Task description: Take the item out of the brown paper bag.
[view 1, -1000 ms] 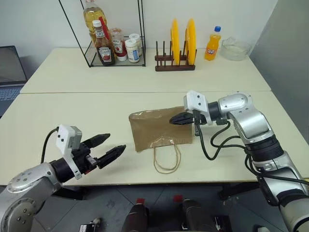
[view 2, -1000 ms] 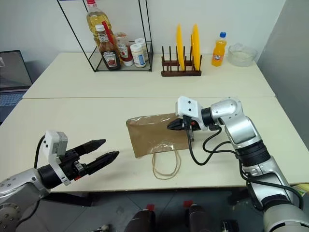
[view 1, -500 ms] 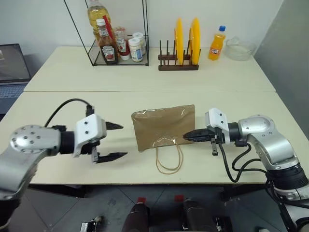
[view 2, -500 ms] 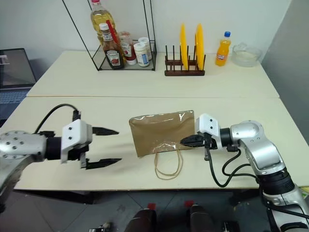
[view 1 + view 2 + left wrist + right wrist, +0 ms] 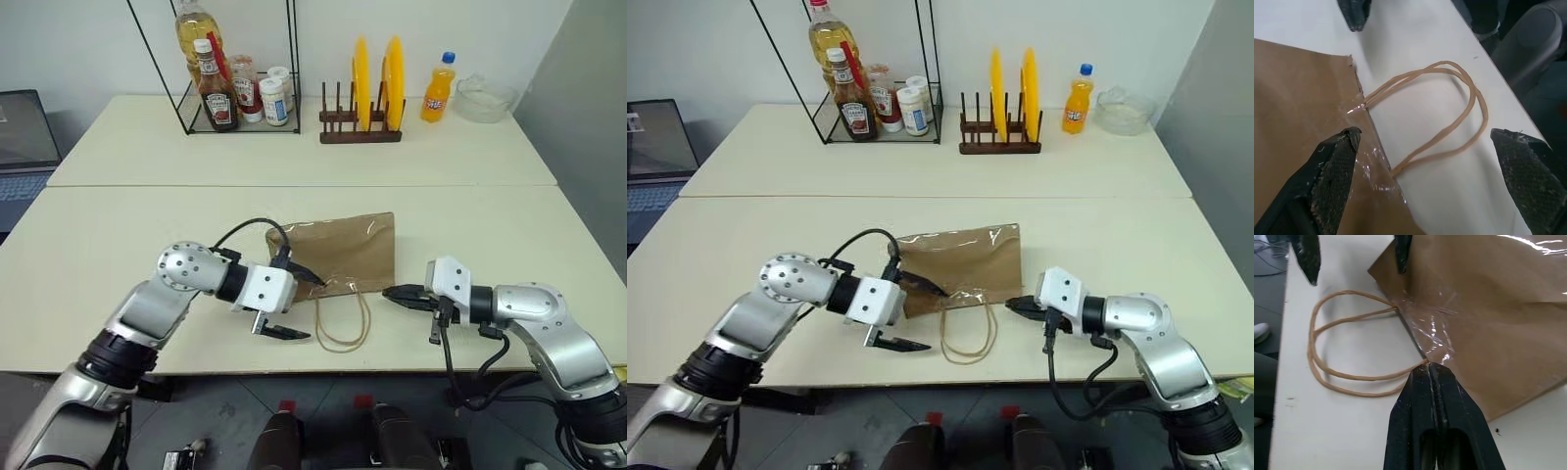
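Left gripper (image 5: 294,305) is sitting at the left end of the bag mouth, jaws spread wide, holding nothing. One finger is lying over the paper near the mouth corner, the other is hanging above bare table (image 5: 118,245) beside the handles (image 5: 343,323). My read: it's straddling the mouth edge to pinch the top layer and hold the bag open or steady.

Brown paper bag (image 5: 338,253) is lying flat on the table between the two grippers, mouth facing the near edge, both loop handles flopped out onto the tabletop. Clear tape is glinting along the mouth and the top corner, so the opening may be partly stuck down.

The item: not seeing it; presumably inside the bag, though the bag is looking quite flat, so I can't tell where in it.

Right gripper (image 5: 399,293) is lying low at the bag's right side, fingers pressed fully together, gripping nothing. In its wrist view the closed tip is pointing straight at the mouth seam where a handle meets the paper, touching or just short of it. Probably lining up as a wedge to slip in and part the layers.
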{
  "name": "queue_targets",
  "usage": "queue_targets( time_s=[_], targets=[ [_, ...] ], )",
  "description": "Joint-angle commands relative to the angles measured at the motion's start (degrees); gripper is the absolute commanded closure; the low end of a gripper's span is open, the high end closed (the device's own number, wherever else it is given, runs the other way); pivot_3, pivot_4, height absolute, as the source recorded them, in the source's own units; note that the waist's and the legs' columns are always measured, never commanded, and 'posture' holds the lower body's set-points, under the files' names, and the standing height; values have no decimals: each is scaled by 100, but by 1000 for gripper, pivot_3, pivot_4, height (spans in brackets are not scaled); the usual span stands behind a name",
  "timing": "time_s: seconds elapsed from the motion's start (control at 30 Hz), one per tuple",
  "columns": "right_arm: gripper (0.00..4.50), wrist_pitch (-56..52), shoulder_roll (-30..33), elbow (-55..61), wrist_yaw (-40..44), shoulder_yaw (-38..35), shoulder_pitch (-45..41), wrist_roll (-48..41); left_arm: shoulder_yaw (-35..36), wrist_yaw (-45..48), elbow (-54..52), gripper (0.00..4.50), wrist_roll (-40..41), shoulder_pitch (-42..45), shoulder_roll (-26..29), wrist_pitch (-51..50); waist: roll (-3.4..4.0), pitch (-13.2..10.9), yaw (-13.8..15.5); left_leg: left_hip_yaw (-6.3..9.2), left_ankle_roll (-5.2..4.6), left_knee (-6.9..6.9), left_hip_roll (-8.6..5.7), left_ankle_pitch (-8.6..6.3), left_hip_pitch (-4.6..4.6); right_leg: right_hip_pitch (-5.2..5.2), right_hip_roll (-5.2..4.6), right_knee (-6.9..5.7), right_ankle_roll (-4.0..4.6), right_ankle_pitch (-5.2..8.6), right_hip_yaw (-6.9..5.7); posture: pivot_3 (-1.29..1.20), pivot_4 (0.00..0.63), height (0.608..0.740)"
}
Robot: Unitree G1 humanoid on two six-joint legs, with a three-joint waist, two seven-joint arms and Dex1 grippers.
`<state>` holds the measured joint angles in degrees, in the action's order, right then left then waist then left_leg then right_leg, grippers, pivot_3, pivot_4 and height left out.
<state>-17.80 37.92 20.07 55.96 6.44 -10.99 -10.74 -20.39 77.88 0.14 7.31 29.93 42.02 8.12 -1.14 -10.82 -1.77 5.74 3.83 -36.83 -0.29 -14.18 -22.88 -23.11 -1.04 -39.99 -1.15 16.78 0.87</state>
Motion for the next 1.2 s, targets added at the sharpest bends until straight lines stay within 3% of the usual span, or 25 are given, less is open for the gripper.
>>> queue_targets(
  time_s=[0.03, 0.23, 0.5, 0.57, 0.67, 0.9, 1.03, 1.2],
  targets=[
    [4484, 193, 149, 282, -149, -198, 253, 56, -190, -43, 369, 178, -207, 129, -366, 325, -1, 0, 2, 1, 0, -2, 0, 0, -2, 0, 0, 1, -1, 0, -1, 0, 150, 740],
    [4500, 495, 219, 299, -270, -142, 534, 195, -12, -138, 348, 1893, 97, 223, -837, -227, -1, 1, -3, 4, -1, -7, 0, 0, -2, 1, 0, -2, -5, -3, -1, 0, 150, 740],
    [4500, 2339, 103, -518, -305, 208, 620, 770, 447, -389, -230, 4480, 911, 150, -928, -1804, -1, 1, -15, 6, -1, -8, 1, 0, 1, 4, 1, -3, -6, -3, -2, 0, 150, 740],
    [4500, 2943, 102, -821, -284, 282, 636, 888, 538, -480, -286, 4480, 999, 140, -932, -2046, -2, 1, -12, 6, -1, -9, 0, 0, 2, 6, 0, -3, -6, -3, -1, 0, 150, 740],
    [3952, 4559, 156, -1560, -365, 444, 629, 1265, 758, -761, -356, 4500, 1188, 149, -964, -2509, -2, 1, -10, 6, -1, -9, 1, 0, 3, 6, 0, -3, -6, -3, -2, 0, 150, 740],
    [1483, 7498, 107, -3139, -1101, 793, 117, 2509, 965, -1137, -447, 4500, 1293, 223, -1047, -3017, -2, 1, -19, -1, 0, -9, 2, 1, 9, 8, 0, -4, -6, -3, 4, 0, 150, 740],
    [87, 8345, -111, -3852, -2022, 720, -363, 3595, 1059, -1229, -533, 4500, 1421, 246, -1049, -3204, -5, 3, -24, -2, 2, -7, 5, 2, 26, 24, 2, -3, -6, -4, 5, 0, 150, 740],
    [35, 8712, -182, -4562, -3125, 849, -857, 4944, 1231, -1251, -626, 4500, 1610, 304, -989, -3443, -6, 3, -35, -3, 2, 3, 5, 1, 103, 98, 2, 6, -5, -2, 7, 0, 150, 740]
  ],
)
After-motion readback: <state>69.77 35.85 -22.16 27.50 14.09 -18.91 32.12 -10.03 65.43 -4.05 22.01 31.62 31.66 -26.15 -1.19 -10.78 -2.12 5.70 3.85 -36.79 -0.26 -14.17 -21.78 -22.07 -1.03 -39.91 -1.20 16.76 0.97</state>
